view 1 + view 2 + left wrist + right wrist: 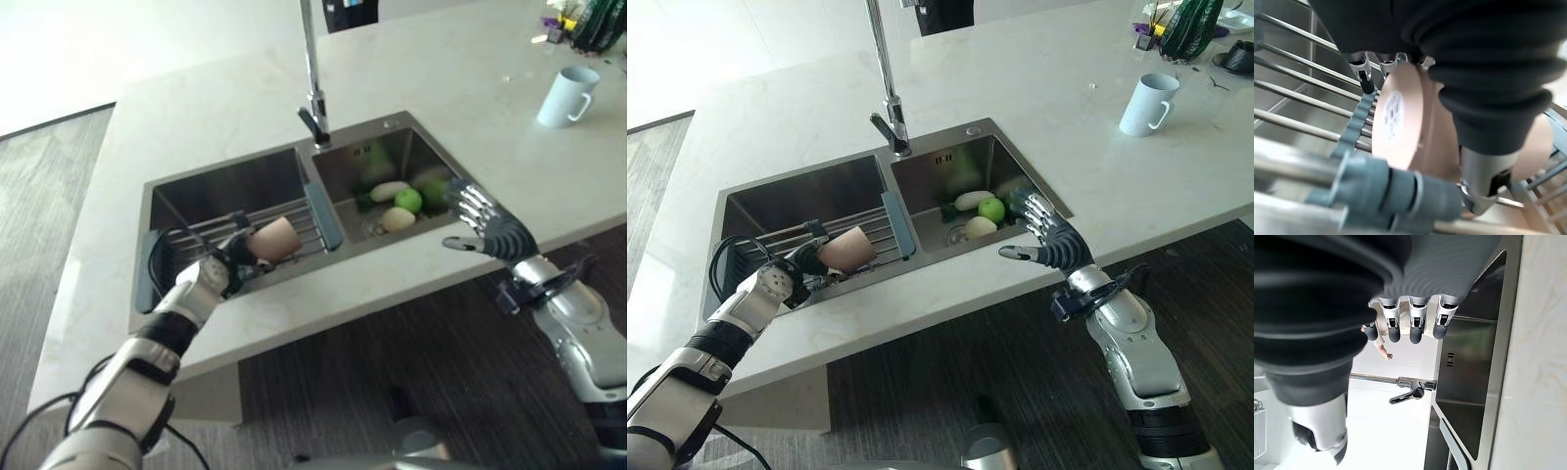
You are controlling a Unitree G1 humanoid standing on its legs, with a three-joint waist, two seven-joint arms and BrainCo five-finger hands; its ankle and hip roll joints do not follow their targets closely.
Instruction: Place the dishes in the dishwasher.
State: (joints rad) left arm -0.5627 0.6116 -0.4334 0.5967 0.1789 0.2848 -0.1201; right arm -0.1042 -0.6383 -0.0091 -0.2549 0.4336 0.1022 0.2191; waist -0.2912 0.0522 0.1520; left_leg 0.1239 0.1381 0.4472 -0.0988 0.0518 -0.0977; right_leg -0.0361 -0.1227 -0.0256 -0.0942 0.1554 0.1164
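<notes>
the left hand [227, 266] is in the left basin of the double sink [211, 186], at about 8 o'clock from the tap [312, 103], and its fingers and thumb are open at a pink cup [276, 239]. the cup lies on its side on the wire rack [294, 217] that spans this basin, with the flat base turned toward the wrist, as the left wrist view shows [1398, 122]. a grey-blue end piece [898, 224] of the rack stands just beside the cup, at 3 o'clock from it, next to the wall between the two basins. the right hand [1050, 240] is above the front rim of the right basin, at about 4 o'clock from the tap, with the fingers [1416, 330] straight and a little apart and the thumb held to the side; it holds nothing. in the right basin, at 9 to 10 o'clock from this hand, lie a green round fruit [408, 200] and two pale long vegetables [390, 190], close together near the drain. a light blue mug [568, 95] stands upright on the white counter [196, 108], well apart from the sink, at about 2 o'clock from it.
</notes>
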